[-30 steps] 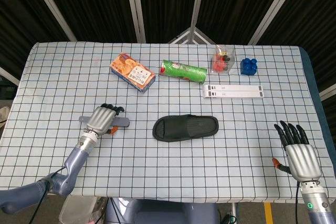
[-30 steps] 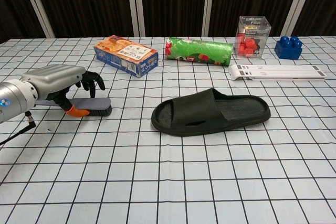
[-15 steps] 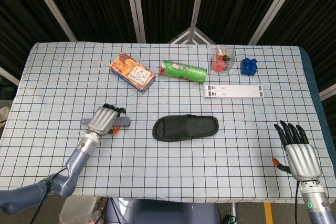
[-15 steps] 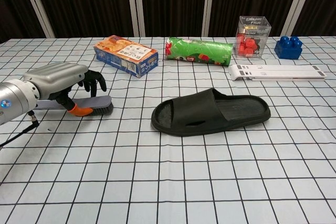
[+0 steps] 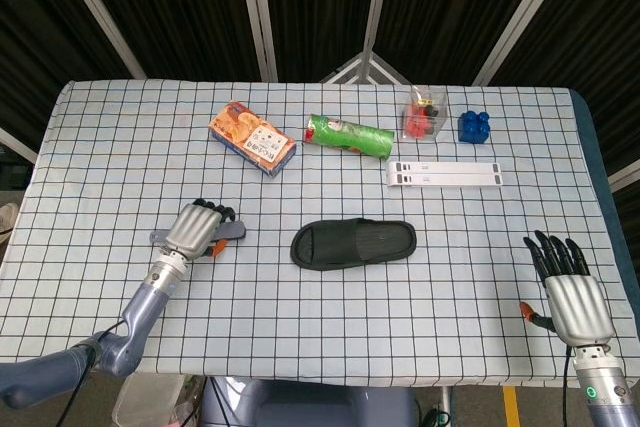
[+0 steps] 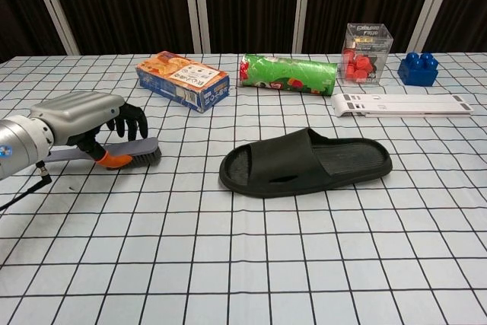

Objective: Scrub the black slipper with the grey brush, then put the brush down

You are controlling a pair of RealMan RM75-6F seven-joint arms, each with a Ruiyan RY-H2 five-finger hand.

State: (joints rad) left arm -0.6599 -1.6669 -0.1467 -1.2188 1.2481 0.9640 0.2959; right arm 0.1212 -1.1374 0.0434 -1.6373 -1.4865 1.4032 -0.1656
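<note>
Since earlier frame, grey brush (image 6: 125, 151) not lifted, fingers (image 6: 131, 121) of left hand (image 5: 193, 229) clenched round it. Black slipper (image 6: 306, 163) lies rightward (long axis across bench (image 5: 120, 147)). Right hand (image 5: 572, 292) idle, fingers spread, holding nothing.

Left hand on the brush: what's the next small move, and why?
Probably lift the grey brush and carry it right toward the black slipper. The left hand has its fingers wrapped over the brush handle, with the bristle end sticking out past the fingers, low at the cloth. The slipper lies untouched, well apart from the brush, so scrubbing has not begun.
</note>
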